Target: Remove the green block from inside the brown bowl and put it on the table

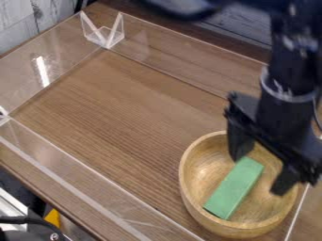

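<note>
The table (126,104) is a broad wood-grain top with clear acrylic walls (51,71) standing along its edges, and a small clear angled piece (104,30) at the far left corner. The black robot arm (297,56) comes in from the upper right and drops almost straight down, its upper part blurred. Its wrist block sits above the far right part of the brown bowl (199,169), which rests on the table at the lower right, near the front edge. The gripper (270,162) points downward over the bowl with its jaws spread wide and nothing between them: one finger (239,143) hangs at the bowl's far rim, the other at the right side of the bowl. The green block (235,187) lies flat inside the bowl, running diagonally from the near left to the far right. Its upper end sits just below the space between the two fingers; whether either finger touches it cannot be told.
</note>
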Available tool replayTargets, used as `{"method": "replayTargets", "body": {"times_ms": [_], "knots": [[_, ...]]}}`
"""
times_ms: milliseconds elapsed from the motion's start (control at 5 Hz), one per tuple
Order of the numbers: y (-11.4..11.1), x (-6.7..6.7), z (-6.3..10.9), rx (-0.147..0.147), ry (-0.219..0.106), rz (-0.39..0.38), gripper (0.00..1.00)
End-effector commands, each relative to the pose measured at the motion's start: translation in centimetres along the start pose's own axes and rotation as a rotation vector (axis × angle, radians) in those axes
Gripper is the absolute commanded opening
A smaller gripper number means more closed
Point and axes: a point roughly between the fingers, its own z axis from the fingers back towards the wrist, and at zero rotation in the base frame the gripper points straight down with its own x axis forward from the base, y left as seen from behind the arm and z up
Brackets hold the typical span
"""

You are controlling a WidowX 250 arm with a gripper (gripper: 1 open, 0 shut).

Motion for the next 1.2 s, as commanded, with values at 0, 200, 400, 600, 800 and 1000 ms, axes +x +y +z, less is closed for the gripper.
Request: {"method": "replayTargets", "body": {"times_ms": [0,200,400,600,800,1000], "knots": [[1.0,-0.3,1.8,0.007,-0.05,0.023,1.0],[2.0,-0.6,2.7,0.017,-0.068,0.052,1.0],[2.0,-0.3,2.0,0.019,-0.079,0.071,1.0],[1.4,0.1,1.3,0.02,-0.08,0.086,1.0],[1.8,-0.3,1.6,0.024,-0.082,0.13,1.0],[2.3,-0.6,1.9,0.027,-0.085,0.167,1.0]]}}
